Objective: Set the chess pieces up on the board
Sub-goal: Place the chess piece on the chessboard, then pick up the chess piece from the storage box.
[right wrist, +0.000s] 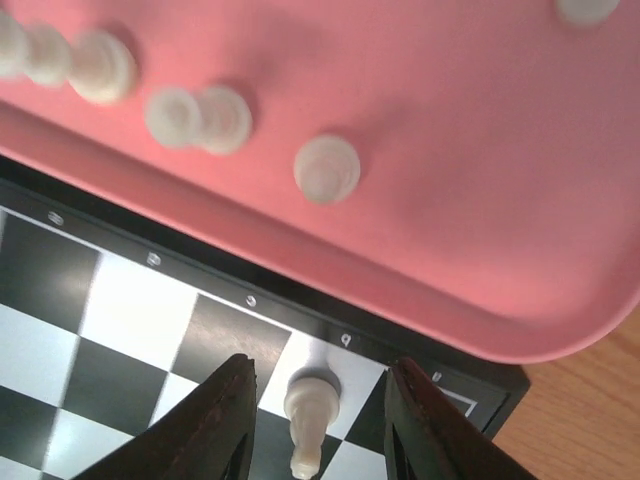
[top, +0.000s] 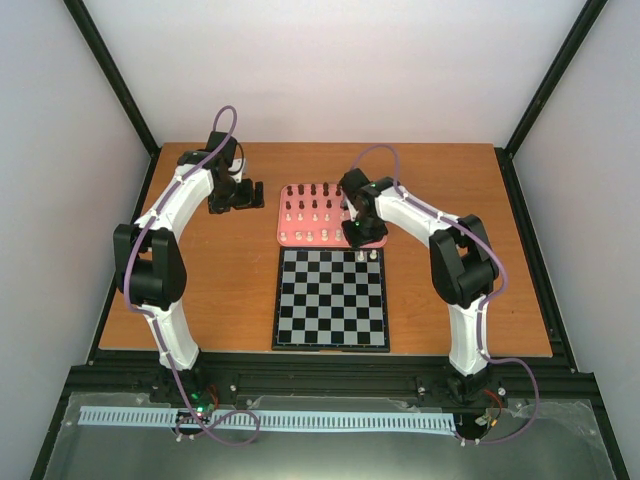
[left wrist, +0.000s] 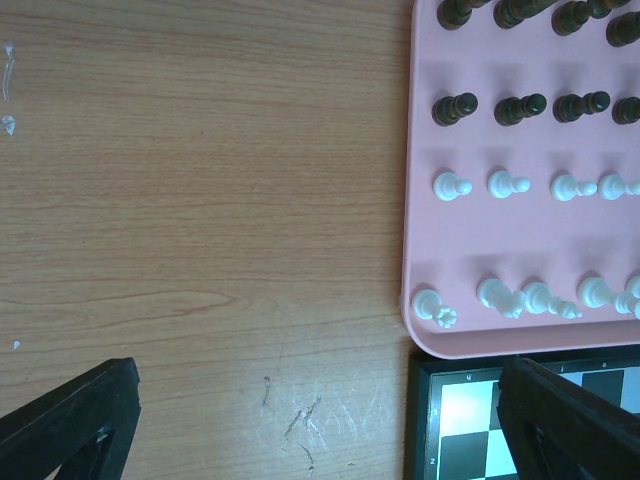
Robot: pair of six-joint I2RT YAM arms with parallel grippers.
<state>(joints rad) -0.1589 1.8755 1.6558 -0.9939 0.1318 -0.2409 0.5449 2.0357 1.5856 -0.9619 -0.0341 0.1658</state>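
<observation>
The checkered board (top: 332, 310) lies at the near middle of the table, its far edge against the pink tray (top: 283, 238). A cream-white chess piece (right wrist: 315, 410) stands on a pale square in the board's far row, near the right corner. My right gripper (right wrist: 320, 367) is part open, clear of the piece, and hangs over that edge in the top view (top: 358, 238). My left gripper (left wrist: 318, 375) is open wide over bare wood, left of the tray, and holds nothing. Dark pieces (left wrist: 510, 108) and white pieces (left wrist: 508, 183) stand in rows in the tray.
The board's far left corner (left wrist: 440, 400) shows under my left gripper's right finger (left wrist: 560, 420). Several white pieces (right wrist: 327, 168) stand near the tray's front rim, just beyond my right gripper. Black frame rails border the wooden table (top: 200, 290).
</observation>
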